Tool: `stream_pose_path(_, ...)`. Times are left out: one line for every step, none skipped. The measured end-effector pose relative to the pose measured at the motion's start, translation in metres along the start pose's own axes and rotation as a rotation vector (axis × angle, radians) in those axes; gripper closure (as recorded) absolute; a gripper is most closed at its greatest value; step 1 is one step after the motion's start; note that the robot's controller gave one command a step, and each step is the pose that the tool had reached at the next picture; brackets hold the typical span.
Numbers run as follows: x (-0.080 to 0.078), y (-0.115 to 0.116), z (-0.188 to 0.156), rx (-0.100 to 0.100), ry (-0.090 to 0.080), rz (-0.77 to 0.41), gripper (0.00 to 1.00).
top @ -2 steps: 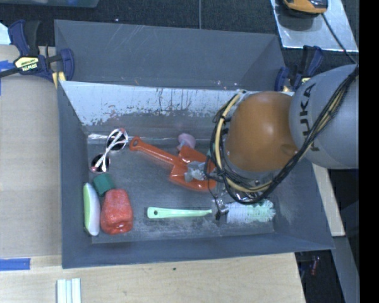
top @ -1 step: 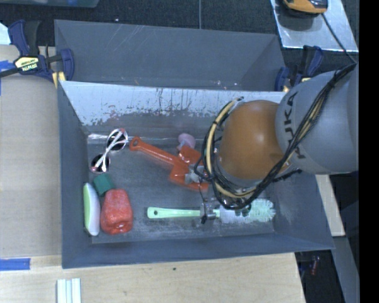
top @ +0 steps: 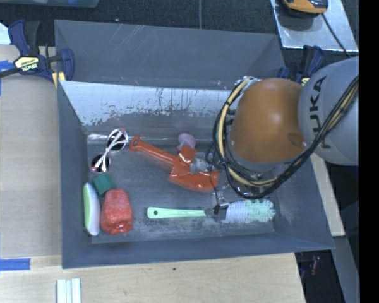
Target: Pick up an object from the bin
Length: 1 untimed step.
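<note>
Lying by the bin's (top: 177, 62) left wall, a white-green bar (top: 91, 208) and a red block (top: 116, 211) are seen. A green-handled brush (top: 183, 213) is laid along the front, bristles rightward. The gripper (top: 219, 208) is placed at the brush's neck, touching or just above; whether it is apart or together cannot be told.

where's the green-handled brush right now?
The brush lies flat along the bin's near wall in the camera view, green handle pointing left toward the red block, white bristles just below the arm's orange cover.
</note>
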<state>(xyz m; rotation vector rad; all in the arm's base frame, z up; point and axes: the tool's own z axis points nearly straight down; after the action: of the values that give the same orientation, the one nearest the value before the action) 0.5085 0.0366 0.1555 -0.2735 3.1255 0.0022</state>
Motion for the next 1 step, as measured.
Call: stream_pose_path(-0.0188,-0.0359,-0.105,0.001,-0.003,0.055,0.0)
